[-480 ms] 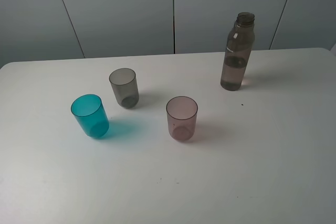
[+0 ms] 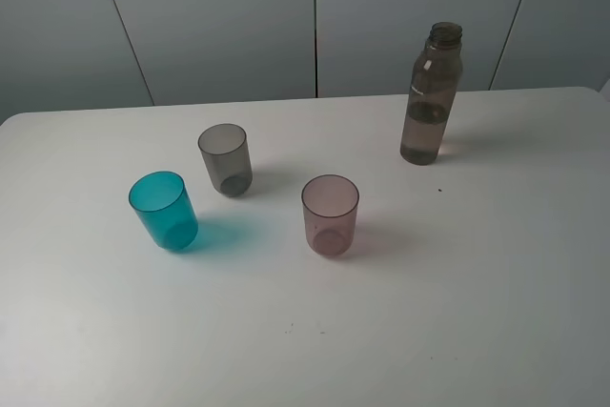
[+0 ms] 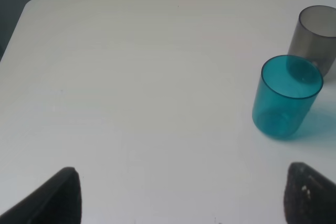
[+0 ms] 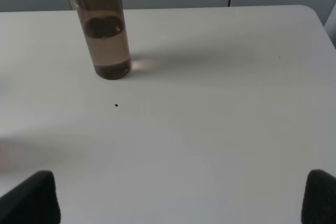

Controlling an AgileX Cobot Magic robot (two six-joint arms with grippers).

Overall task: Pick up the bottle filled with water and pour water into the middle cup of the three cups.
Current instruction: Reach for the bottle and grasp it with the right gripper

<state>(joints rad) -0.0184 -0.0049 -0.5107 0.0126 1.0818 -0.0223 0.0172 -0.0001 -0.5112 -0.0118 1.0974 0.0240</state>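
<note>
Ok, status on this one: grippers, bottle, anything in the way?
Left gripper and right gripper open, empty. Bottle upright on the table, untouched; middle cup stands apart from it. Nothing between right gripper and bottle.

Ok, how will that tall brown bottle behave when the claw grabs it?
The bottle is tall and slim on a small base, so a nudge would probably tip it. It looks partly filled, so likely bottom-heavy. The smooth plastic wall may slip, and the neck seems uncapped, so tilting could spill.
</note>
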